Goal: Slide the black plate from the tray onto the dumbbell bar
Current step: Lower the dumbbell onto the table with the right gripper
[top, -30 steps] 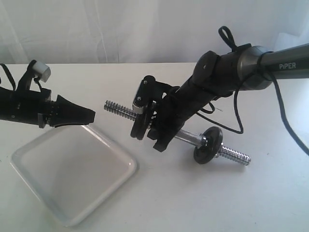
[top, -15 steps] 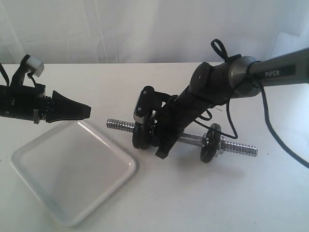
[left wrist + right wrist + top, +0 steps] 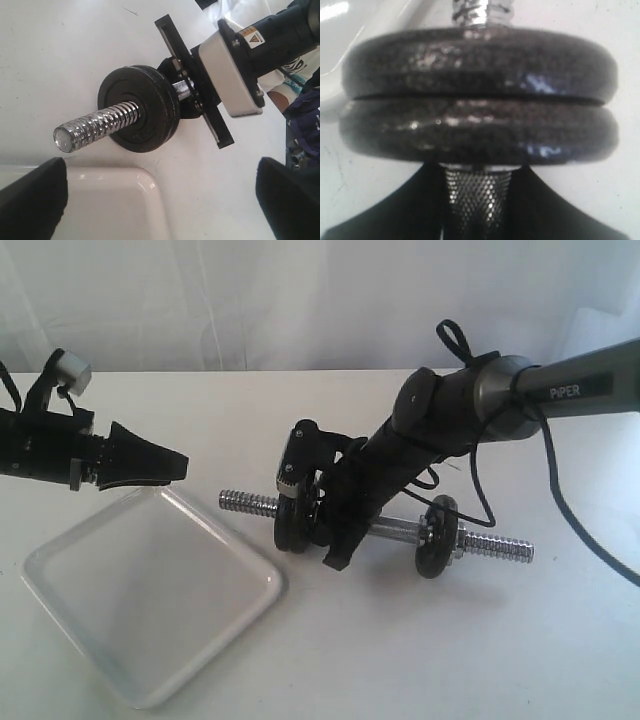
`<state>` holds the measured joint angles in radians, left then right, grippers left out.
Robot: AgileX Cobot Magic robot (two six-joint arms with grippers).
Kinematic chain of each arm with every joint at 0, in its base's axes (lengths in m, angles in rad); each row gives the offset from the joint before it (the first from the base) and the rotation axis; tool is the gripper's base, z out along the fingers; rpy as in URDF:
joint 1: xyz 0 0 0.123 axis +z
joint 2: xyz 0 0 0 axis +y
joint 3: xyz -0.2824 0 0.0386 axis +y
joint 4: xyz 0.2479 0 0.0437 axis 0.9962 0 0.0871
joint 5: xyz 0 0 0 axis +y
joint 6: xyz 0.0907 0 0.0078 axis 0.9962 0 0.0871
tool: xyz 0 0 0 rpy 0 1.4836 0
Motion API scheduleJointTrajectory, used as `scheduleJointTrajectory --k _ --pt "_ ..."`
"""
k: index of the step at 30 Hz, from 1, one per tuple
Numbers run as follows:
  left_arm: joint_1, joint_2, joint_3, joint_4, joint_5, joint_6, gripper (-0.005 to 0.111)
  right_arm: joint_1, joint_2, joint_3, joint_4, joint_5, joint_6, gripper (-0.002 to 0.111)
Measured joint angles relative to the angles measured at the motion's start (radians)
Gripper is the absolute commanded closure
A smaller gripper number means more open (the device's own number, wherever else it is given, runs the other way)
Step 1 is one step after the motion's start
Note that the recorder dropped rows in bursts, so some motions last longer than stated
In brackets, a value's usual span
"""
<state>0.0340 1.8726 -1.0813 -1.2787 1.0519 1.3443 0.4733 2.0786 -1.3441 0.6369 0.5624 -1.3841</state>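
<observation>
Since the tray (image 3: 60,575) by the table's front left corner holds nothing, I judge the black plate (image 3: 290,525) seated on the dumbbell bar (image 3: 245,502), lying left-to-right beyond. My left gripper (image 3: 172,468) gapes nearer; the right gripper (image 3: 476,200) straddles the bar, its grip unclear.

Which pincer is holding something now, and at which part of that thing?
The left pincer is open and empty. The right pincer straddles the dumbbell bar at its knurled middle; whether it grips cannot be told.
</observation>
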Motion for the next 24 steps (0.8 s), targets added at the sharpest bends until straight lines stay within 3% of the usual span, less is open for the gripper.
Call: scheduleJointTrajectory --k 3,6,12,24 --pt "0.000 0.000 -0.045 0.066 0.002 -0.070 0.002 0.000 -0.020 -0.012 0.007 -0.004 0.000 0.045" --pt "0.000 0.000 -0.081 0.146 0.008 -0.135 0.002 -0.002 -0.030 -0.022 0.022 -0.019 0.002 0.038" --pt "0.000 0.000 -0.105 0.234 0.019 -0.189 0.002 -0.002 -0.027 -0.022 0.030 -0.041 0.004 0.038" --pt "0.000 0.000 -0.105 0.249 0.038 -0.200 0.002 -0.002 0.030 -0.022 -0.006 -0.068 0.037 0.038"
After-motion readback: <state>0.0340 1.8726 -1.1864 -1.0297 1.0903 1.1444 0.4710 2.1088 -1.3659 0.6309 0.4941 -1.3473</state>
